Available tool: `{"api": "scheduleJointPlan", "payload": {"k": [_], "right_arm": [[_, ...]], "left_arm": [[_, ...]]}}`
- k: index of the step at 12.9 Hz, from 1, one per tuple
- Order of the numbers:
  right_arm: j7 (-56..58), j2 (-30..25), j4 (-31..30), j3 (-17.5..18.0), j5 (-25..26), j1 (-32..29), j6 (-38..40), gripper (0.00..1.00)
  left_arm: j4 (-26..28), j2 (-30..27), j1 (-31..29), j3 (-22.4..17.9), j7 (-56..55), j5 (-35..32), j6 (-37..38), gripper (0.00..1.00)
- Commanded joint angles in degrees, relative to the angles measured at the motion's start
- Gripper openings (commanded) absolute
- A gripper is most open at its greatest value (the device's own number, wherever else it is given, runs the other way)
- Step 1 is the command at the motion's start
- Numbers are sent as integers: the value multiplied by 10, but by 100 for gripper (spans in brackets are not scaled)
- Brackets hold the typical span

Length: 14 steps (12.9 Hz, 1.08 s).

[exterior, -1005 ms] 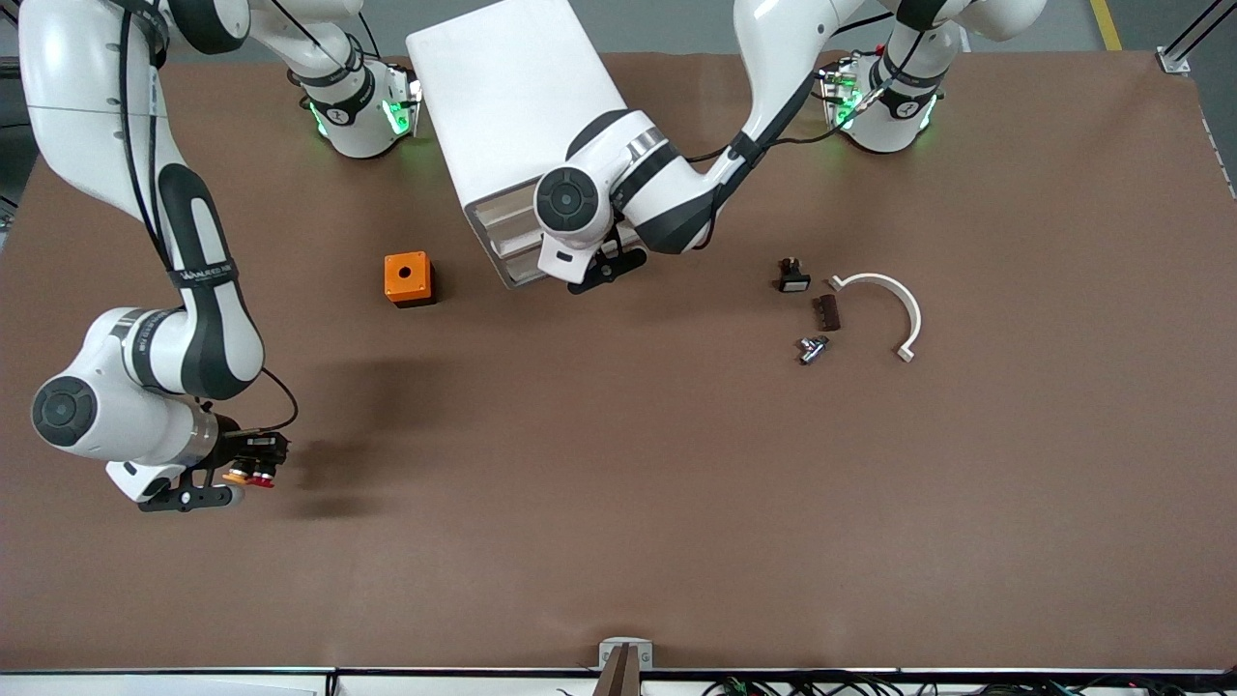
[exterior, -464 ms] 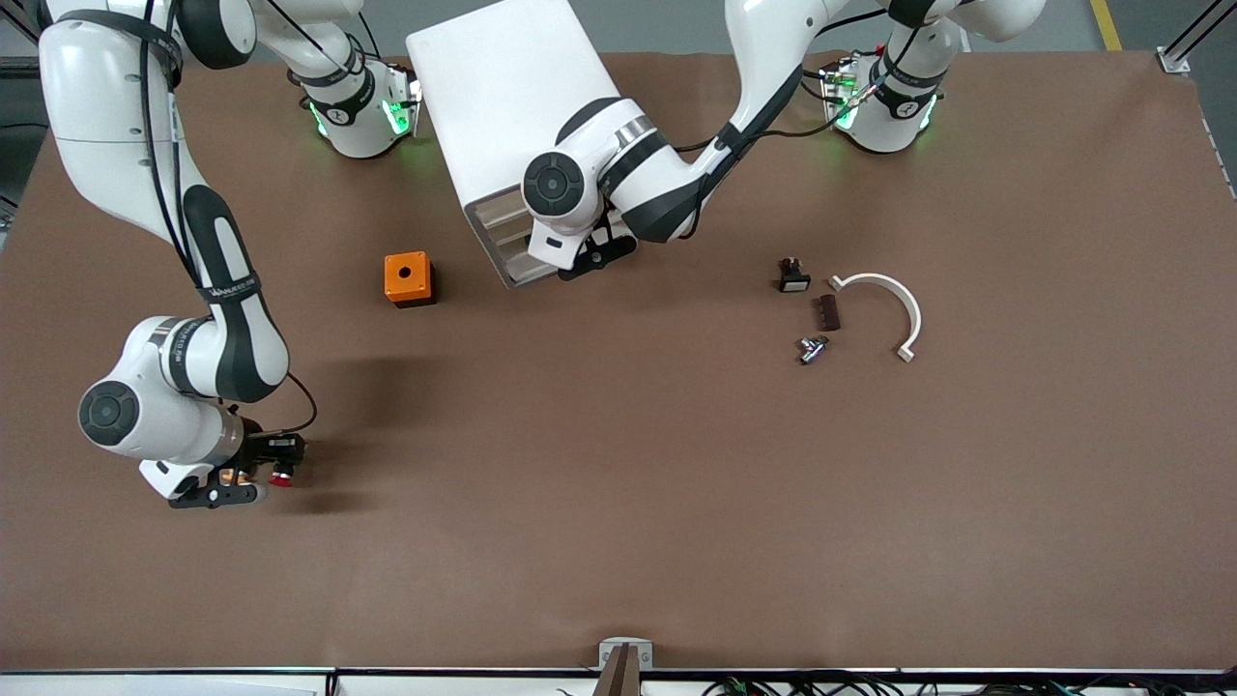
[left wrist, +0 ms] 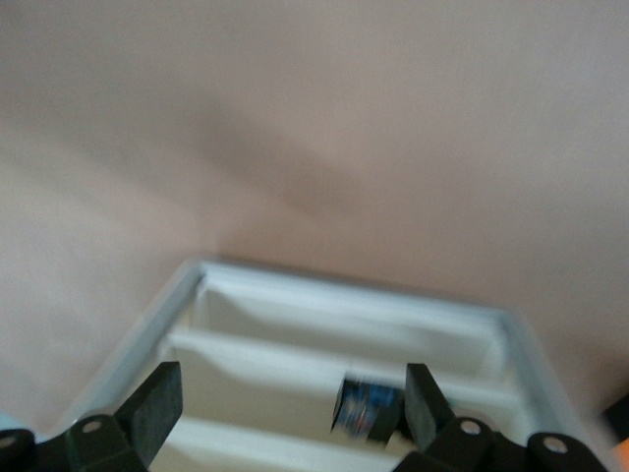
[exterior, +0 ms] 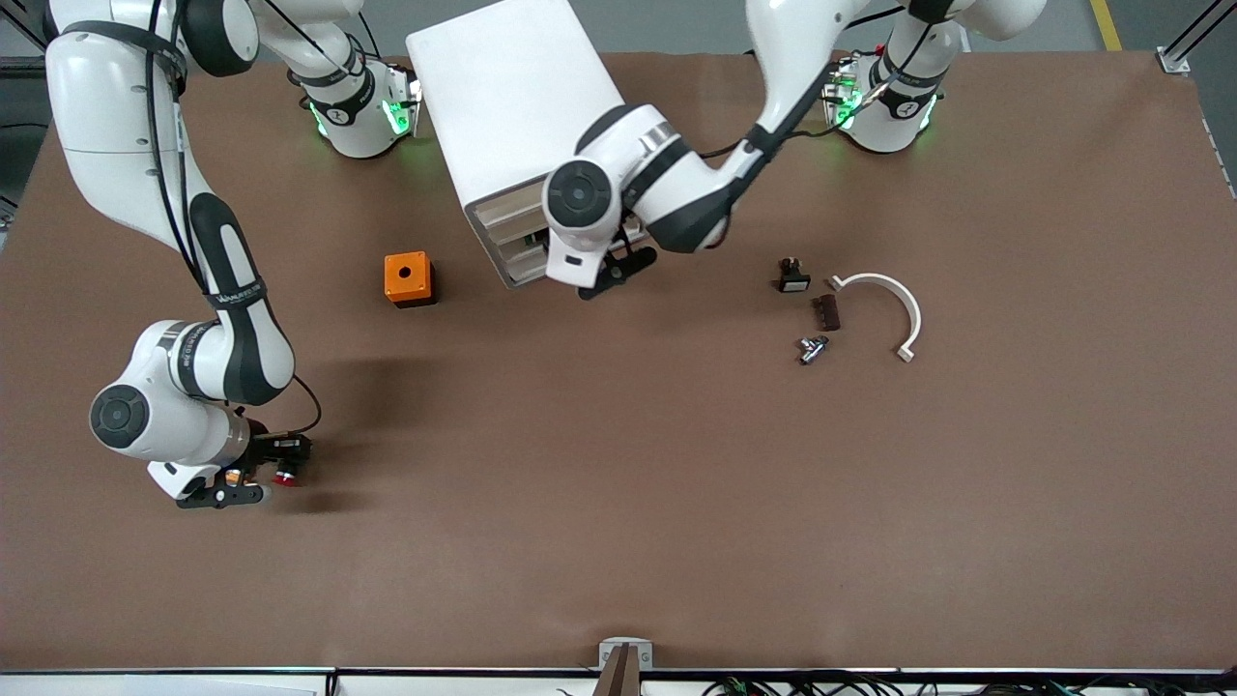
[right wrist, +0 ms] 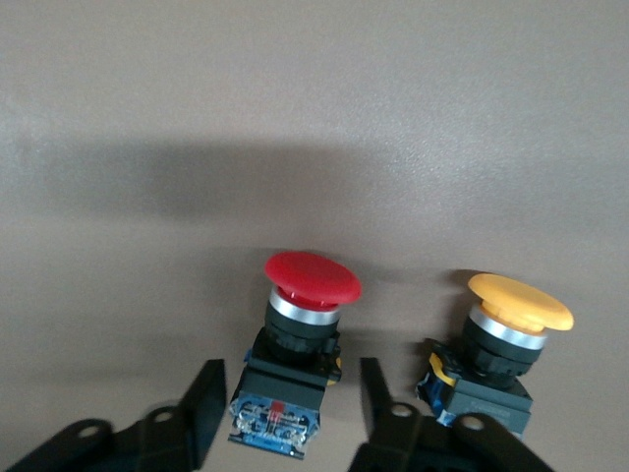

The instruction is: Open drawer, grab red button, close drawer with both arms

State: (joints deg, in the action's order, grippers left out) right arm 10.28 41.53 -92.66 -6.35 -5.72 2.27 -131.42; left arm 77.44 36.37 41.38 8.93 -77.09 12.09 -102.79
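Lower now, the right hand (right wrist: 285, 428) has set the button (right wrist: 298, 339) on the counter (exterior: 618, 503) near the right arm's end; its fingers stand apart around it, an orange button (right wrist: 501, 349) just beside. Left hand (left wrist: 285, 413), spread wide, has backed off from the drawer (left wrist: 295, 374).

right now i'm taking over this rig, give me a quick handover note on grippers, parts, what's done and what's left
Right gripper: open, low over the table at the right arm's end, fingers on either side of the red button, not shut on it.
The orange-capped button stands beside the red one.
Left gripper: open, at the front of the white cabinet, which sits between the arm bases.
Drawer: seen from the left wrist view it looks open at the front, with a small dark-and-blue part inside.
Done: right gripper set the red button down on the table.
Left: back the right gripper away, close the drawer.
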Motion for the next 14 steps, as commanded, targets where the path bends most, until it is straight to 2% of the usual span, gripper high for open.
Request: {"api": "scheduleJointPlan", "payload": {"k": [1,3,5,9,11,14], "right_arm": [[-1,-23,5,8,-3,-24,15,100],[-4,-61,5,8,-3,-31,62,100],[-3,-103,-1,8,-3,-37,93,100],[-17,-187,0,6,-3,-45,164,100],[-88,-256,-36,6,-3,-45,179,100],[-95,-344,-86,7,-2,-43,189,100]], "left_arm": [[4,-40,-59,0,28,-51,5,100],[5,-74,-97,1,44,-100,10,100],[5,-119,-144,0,84,-114,43,100],[5,-194,-221,0,234,-170,125,100],[5,-224,-262,0,334,-198,171,100],[5,-266,-320,0,451,-213,211,100]]}}
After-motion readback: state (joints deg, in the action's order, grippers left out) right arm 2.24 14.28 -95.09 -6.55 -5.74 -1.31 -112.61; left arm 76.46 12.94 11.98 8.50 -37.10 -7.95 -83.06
